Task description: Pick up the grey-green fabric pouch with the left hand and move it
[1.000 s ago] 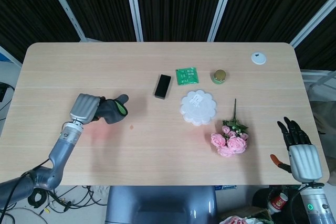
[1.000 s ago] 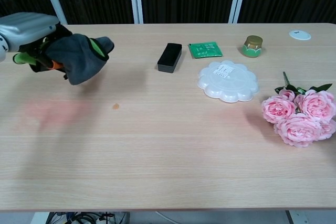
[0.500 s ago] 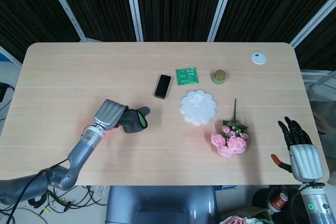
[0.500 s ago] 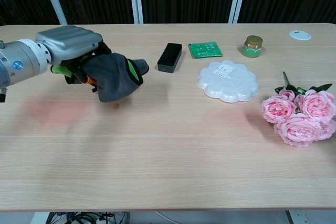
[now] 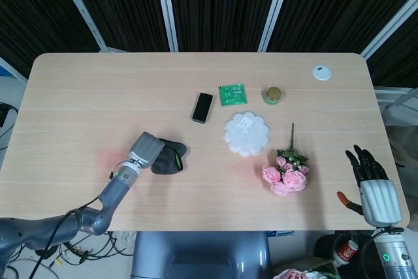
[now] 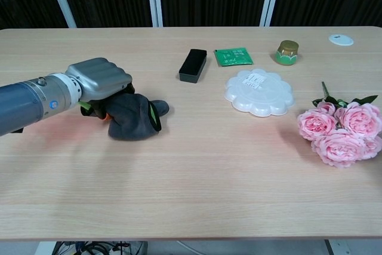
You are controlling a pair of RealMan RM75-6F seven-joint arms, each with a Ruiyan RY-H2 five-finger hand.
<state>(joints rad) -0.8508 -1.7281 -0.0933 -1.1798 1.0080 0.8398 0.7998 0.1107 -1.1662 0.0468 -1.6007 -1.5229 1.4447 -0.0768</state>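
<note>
The grey-green fabric pouch (image 5: 170,159) (image 6: 134,117) is dark grey with a green edge and lies on the table left of centre. My left hand (image 5: 147,149) (image 6: 101,83) grips it from the left, fingers curled over its top. My right hand (image 5: 373,187) hangs off the table's right front corner, fingers apart and holding nothing; the chest view does not show it.
A black box (image 5: 203,107) (image 6: 193,65), a green packet (image 5: 232,94), a gold-lidded jar (image 5: 272,95), a white scalloped plate (image 5: 247,134) and pink roses (image 5: 286,176) lie to the right. A white disc (image 5: 321,72) sits at the far right.
My left hand has carried the pouch rightward and toward the front of the table, then lowered it onto the surface. The right hand has not moved.
</note>
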